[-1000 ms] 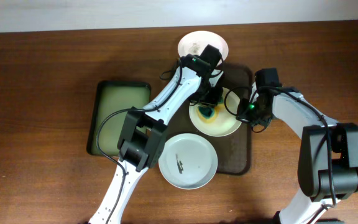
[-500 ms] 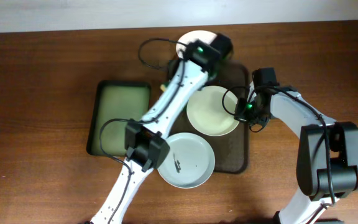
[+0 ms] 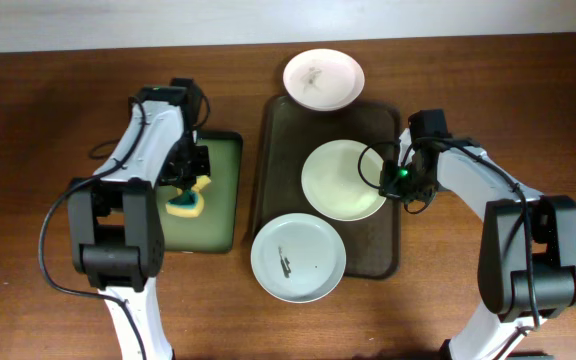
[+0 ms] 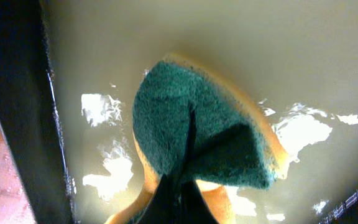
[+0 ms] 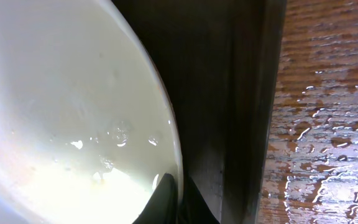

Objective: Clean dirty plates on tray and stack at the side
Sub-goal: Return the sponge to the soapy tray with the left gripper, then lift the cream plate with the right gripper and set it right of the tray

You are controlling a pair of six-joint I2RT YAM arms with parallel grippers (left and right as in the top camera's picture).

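Note:
Three white plates lie on or at the dark brown tray [image 3: 280,150]. The far plate [image 3: 324,79] has a faint smear and overhangs the tray's far edge. The middle plate [image 3: 340,180] looks clean and wet. The near plate [image 3: 299,257] has a dark smear and overhangs the front edge. My right gripper [image 3: 396,181] is shut on the middle plate's right rim, as the right wrist view shows [image 5: 178,194]. My left gripper [image 3: 190,188] is shut on a green-and-yellow sponge [image 4: 197,140] and holds it in the small tray.
The small black-rimmed tray [image 3: 220,205] with a pale yellow-green, wet inside [image 4: 291,56] stands left of the brown tray. The wooden table right of the brown tray is wet [image 5: 328,124]. The table's far edge meets a white wall.
My left arm has swung from the middle plate over to the small tray on the left, carrying the sponge. The middle plate now shows clean. The right arm has not moved.

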